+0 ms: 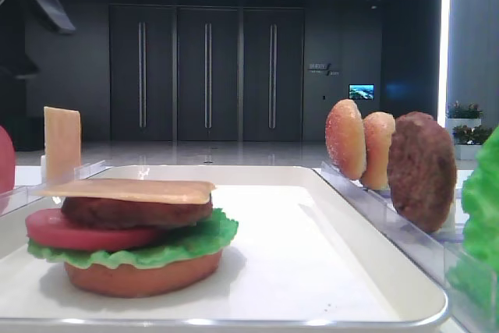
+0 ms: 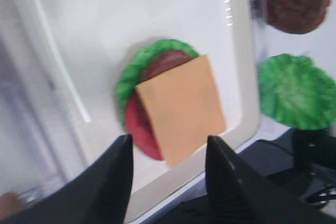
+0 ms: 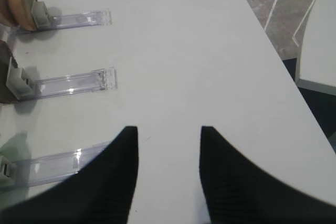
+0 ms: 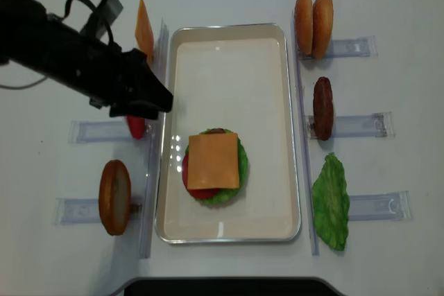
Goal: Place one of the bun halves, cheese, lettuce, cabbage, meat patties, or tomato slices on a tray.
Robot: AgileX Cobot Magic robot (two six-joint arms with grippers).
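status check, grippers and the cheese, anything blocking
Left gripper open, empty, above the tray. Right gripper open, empty, over bare table. Cheese flat atop the stack on the tray. Nothing in the way.

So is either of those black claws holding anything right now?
No. The left tool is open above the square orange cheese slice; the right tool is open over bare table.

The left arm (image 4: pixel 62 53) is matte black and bulky, with a thin black cable looping above it and a grey camera block (image 4: pixel 105 6); broad black finger blades taper to points.
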